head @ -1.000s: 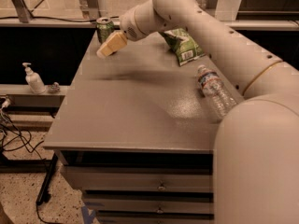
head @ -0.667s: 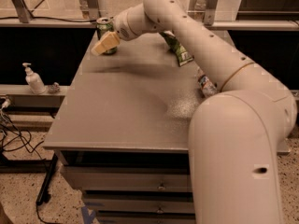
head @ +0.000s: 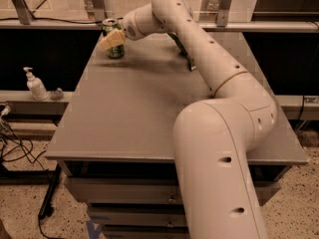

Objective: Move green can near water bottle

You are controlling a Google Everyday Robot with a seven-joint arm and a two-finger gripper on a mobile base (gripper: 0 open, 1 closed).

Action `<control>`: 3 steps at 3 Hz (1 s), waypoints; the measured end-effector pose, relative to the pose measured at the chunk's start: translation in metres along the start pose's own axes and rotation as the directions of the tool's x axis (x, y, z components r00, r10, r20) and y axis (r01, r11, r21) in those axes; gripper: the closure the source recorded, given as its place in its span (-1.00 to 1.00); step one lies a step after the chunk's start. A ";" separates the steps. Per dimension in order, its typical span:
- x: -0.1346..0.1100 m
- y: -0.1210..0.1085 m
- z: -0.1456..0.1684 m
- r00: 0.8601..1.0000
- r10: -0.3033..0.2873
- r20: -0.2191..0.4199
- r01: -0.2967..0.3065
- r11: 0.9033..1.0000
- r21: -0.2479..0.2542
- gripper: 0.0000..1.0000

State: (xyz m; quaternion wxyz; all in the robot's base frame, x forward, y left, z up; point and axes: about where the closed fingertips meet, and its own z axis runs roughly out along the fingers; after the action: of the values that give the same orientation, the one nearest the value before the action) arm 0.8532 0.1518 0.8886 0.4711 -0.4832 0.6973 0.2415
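Green can (head: 116,52) stands on table (head: 134,113), end effector (head: 111,39) beside.

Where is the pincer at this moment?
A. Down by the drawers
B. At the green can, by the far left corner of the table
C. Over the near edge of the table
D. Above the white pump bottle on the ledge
B: the pincer is right at the green can, which stands by the far left corner of the table; the pump bottle sits apart on the ledge.
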 end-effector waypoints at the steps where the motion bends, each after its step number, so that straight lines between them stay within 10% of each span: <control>1: -0.005 0.002 -0.017 0.996 0.085 0.005 -0.085 0.996 -0.026 -0.16; 3: 0.016 0.011 -0.076 0.981 0.191 -0.026 -0.191 0.981 -0.033 0.77</control>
State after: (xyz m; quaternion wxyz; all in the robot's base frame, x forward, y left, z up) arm 0.8097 0.0886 0.9066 0.4293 -0.4250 0.7414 0.2923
